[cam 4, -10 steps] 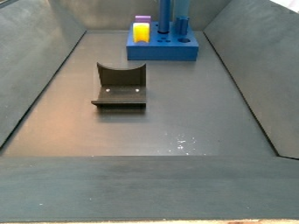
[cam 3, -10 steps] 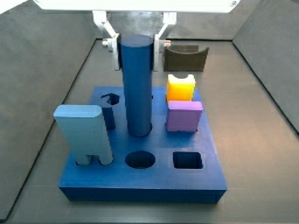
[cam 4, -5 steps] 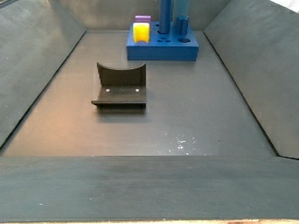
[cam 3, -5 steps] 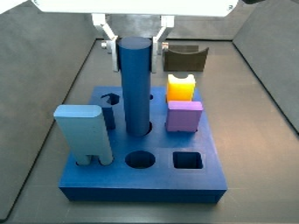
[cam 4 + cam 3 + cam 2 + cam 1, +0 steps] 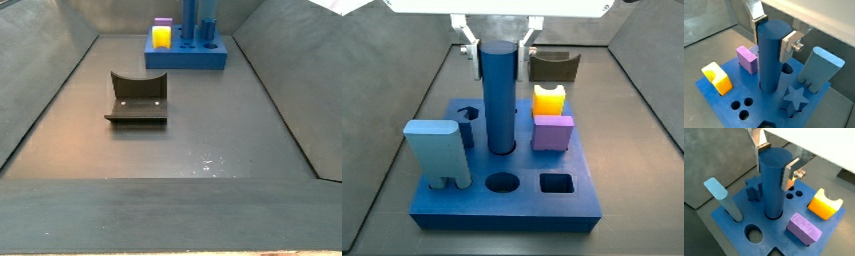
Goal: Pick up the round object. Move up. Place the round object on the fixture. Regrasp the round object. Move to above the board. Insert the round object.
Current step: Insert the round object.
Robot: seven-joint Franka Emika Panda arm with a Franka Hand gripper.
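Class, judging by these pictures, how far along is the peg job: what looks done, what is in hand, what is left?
Looks done: the fixture stands empty, so pick-up, resting and regrasp seem over. In hand: the gripper above the board grips the top of the round object, which stands upright with its lower end in a round hole. Left: whether it is fully seated cannot be told; the gripper has not yet let go.

The dark blue cylinder peg looks like smooth matt plastic, as does the thick blue holed board. The pincer above the board has flat brushed-metal finger plates. The grey desk shows a dull, faintly reflective sheen.
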